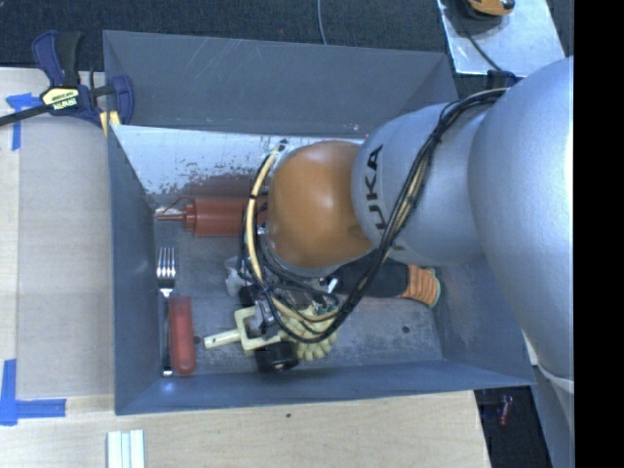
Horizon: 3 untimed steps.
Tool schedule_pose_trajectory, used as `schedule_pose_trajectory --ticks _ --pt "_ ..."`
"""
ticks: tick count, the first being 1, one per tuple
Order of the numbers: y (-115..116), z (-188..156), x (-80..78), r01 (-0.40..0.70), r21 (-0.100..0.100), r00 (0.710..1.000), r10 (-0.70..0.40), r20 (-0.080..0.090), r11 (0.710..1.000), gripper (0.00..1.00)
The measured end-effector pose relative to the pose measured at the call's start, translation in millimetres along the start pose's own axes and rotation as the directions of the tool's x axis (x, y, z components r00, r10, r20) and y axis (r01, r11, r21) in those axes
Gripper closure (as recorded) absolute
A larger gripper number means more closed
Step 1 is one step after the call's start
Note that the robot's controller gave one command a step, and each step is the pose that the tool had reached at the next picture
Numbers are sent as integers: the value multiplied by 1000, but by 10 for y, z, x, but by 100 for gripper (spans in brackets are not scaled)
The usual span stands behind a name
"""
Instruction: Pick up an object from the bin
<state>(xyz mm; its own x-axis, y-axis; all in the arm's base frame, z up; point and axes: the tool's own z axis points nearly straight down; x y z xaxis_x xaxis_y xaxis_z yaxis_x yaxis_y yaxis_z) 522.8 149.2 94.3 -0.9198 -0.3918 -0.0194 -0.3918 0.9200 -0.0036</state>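
Under gripper (265, 331): pale-yellow piece (224, 339), lower centre of frame, near front wall of bin (292, 86); pokes out left from beneath gripper. Gripper low over it, amid cables; open or closed, can't tell. Bristly yellow brush (317, 351) just right of gripper, partly hidden. Metal fork beside red piece at left, tines toward top of frame. Brown bottle (210, 216) upper left, on its side. Orange-black thing (419, 286) at right, partly under arm.

Grey bin (292, 86) with metal fork (179, 331), brown bottle (213, 216)
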Motion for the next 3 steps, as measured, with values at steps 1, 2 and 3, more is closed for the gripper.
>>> schedule_pose_trajectory --ticks 1,2,3 --pt "-38 -770 65 -34 0 999 34 -6 999 100" --pt "-31 -1528 25 -43 -1 999 43 -8 999 100" --pt "63 -1450 107 198 1 980 -198 3 980 100"
